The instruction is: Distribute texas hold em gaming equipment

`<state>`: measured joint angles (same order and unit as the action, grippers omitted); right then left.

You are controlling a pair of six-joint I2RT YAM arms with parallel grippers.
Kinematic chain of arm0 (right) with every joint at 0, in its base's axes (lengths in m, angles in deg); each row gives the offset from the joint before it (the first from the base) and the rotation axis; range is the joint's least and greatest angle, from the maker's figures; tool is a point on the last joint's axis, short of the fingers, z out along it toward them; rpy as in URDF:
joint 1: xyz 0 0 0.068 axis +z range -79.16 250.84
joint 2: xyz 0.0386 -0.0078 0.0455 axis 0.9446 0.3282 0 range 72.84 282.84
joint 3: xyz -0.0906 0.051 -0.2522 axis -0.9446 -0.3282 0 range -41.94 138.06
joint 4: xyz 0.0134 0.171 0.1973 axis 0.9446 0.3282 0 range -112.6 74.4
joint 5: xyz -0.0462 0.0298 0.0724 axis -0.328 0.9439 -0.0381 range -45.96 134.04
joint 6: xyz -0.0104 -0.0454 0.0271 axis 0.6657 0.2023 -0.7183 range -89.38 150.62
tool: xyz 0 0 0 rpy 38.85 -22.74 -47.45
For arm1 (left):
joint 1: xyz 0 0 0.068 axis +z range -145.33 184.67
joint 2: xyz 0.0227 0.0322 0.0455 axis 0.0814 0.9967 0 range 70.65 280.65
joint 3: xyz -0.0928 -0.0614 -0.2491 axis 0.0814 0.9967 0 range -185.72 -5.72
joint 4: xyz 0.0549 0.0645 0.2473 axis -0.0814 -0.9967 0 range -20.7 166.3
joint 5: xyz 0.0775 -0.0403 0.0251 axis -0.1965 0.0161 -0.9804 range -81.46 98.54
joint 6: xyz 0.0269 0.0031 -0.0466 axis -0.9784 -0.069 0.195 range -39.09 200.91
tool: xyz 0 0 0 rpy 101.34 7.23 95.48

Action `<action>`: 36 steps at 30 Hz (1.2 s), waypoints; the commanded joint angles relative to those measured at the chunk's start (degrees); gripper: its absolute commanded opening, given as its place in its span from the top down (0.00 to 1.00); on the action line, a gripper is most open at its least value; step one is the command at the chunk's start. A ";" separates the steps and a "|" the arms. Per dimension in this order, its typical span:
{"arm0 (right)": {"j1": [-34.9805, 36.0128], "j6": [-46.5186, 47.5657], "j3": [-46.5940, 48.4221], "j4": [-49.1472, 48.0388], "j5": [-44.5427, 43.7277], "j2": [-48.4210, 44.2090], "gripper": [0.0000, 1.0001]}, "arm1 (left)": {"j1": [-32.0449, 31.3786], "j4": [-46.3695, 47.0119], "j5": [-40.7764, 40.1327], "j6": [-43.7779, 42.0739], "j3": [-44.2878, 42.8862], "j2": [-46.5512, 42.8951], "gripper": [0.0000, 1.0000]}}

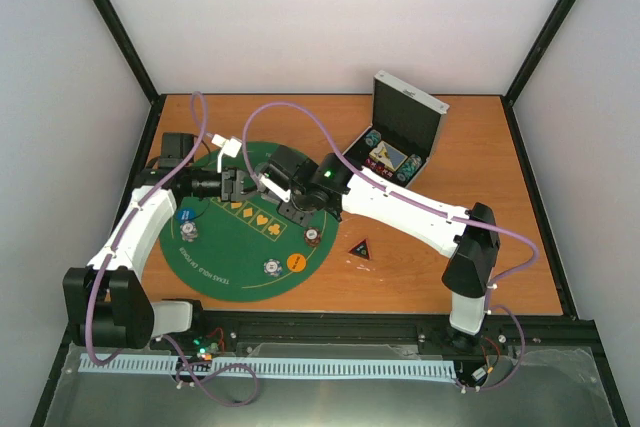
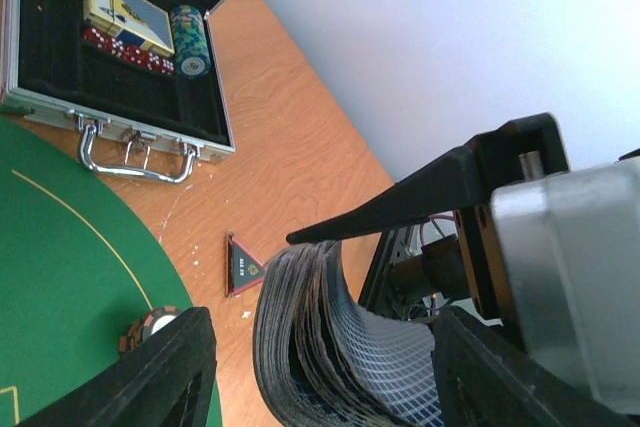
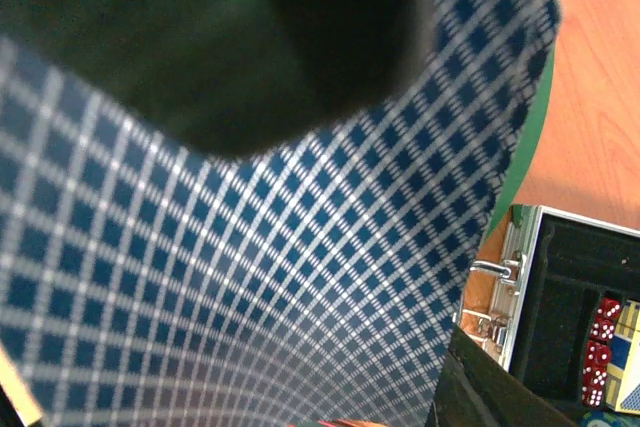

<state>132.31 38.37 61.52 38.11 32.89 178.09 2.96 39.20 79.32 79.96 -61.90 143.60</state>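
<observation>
Arching blue-checked playing cards (image 2: 330,347)

deck of cards (image 3: 250,247): spills past the left and bottom edges of the right wrist view; a dark, blurred finger (image 3: 250,37) covers its top.
case (image 2: 120,47): cut off by the top and left edges, left wrist view.

green mat (image 1: 240,247) | print: TEXAS HOLD EM | yellow card-suit symbols

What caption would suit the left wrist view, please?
Bowed playing cards between left jaws; silver case, triangular marker beyond.
</observation>
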 commanded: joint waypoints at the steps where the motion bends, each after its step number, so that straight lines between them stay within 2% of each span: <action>1: 0.99 1.37 2.76 -1.43 -2.05 1.34 0.54 | -0.31 1.81 -0.51 0.34 1.69 -1.85 0.39; 6: 1.53 2.44 3.26 -1.66 -3.52 1.76 0.54 | -0.31 2.35 -1.04 0.79 1.61 -1.70 0.38; 11: 2.82 4.20 3.09 -2.05 -6.64 1.88 0.53 | -0.43 0.98 0.74 -0.72 1.54 -0.23 0.46; 16: 3.07 6.40 3.36 -2.69 -10.70 2.09 0.53 | -2.04 0.15 -0.56 -2.64 2.14 -0.70 0.48; 20: 3.90 9.19 3.66 -3.14 -12.72 2.25 0.53 | -2.15 -0.36 -2.05 -3.07 1.75 0.56 0.56; 26: 4.00 11.39 3.95 -4.40 -17.56 1.95 0.52 | -4.04 -1.69 0.58 -5.05 1.36 -0.21 0.56; 28: 4.05 11.55 4.24 -4.98 -16.93 1.81 0.52 | -4.63 -1.66 0.90 -5.42 1.34 -0.51 0.61; 36: 4.38 12.55 3.44 -6.63 -16.99 1.05 0.52 | -4.70 -2.51 4.00 -7.52 1.08 -0.96 0.99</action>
<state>136.58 51.17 62.91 38.24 16.95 179.93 -0.32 38.48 76.48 76.38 -59.43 143.97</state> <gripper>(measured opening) 0.485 0.211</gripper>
